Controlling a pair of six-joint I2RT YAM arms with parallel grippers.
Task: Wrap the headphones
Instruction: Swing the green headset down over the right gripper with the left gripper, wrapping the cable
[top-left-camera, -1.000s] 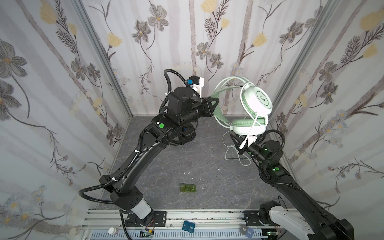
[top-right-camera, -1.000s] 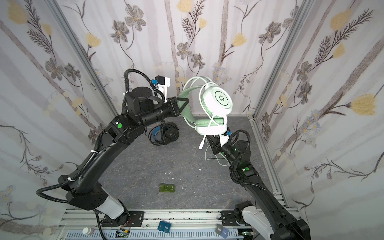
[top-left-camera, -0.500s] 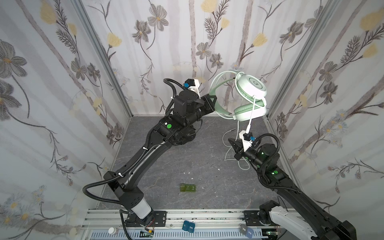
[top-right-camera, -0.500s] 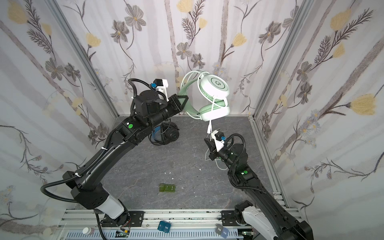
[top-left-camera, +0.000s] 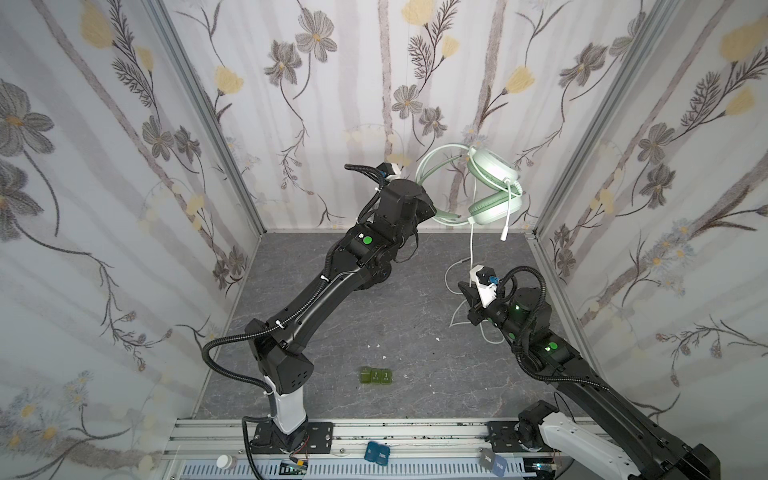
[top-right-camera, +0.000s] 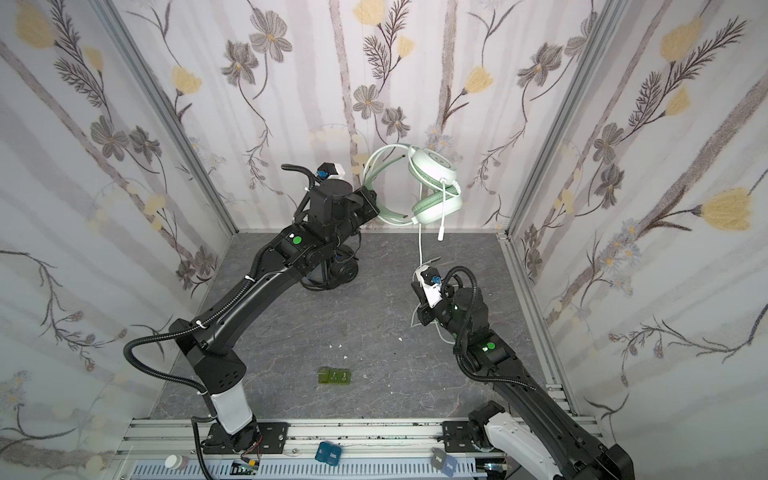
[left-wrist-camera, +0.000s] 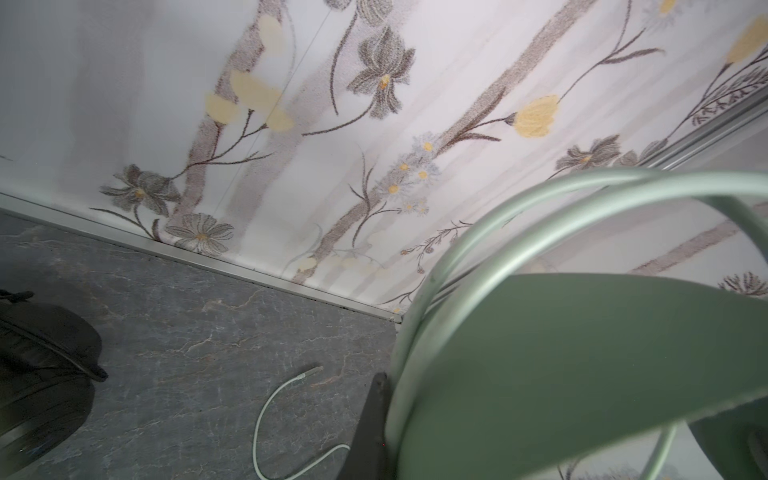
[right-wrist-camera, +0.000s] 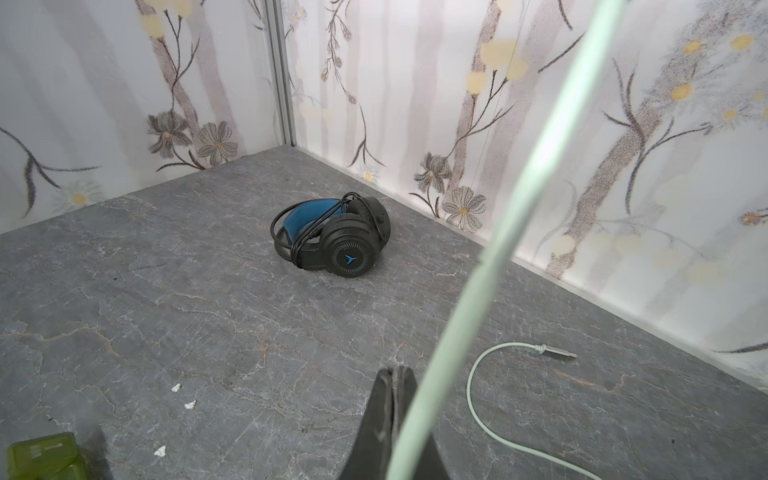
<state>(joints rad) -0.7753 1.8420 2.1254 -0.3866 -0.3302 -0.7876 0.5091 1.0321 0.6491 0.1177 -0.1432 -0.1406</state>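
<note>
2 grips: light mint headset (top-left-camera: 492, 170) pinched at stiff band (top-left-camera: 427, 172) by left gripper (top-left-camera: 433, 214); floppy, prob slippery cable (right-wrist-camera: 498, 249) clamped by right gripper (right-wrist-camera: 392, 374).

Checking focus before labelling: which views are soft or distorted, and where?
Left wrist view: the mint headset is close to the lens, soft and shaded, filling much of the frame. Right wrist view: the mint cable crosses as a blurred stripe, while the black headset is crisp. Both top views: even light, sharp, with the corner posts splaying outward.
</note>
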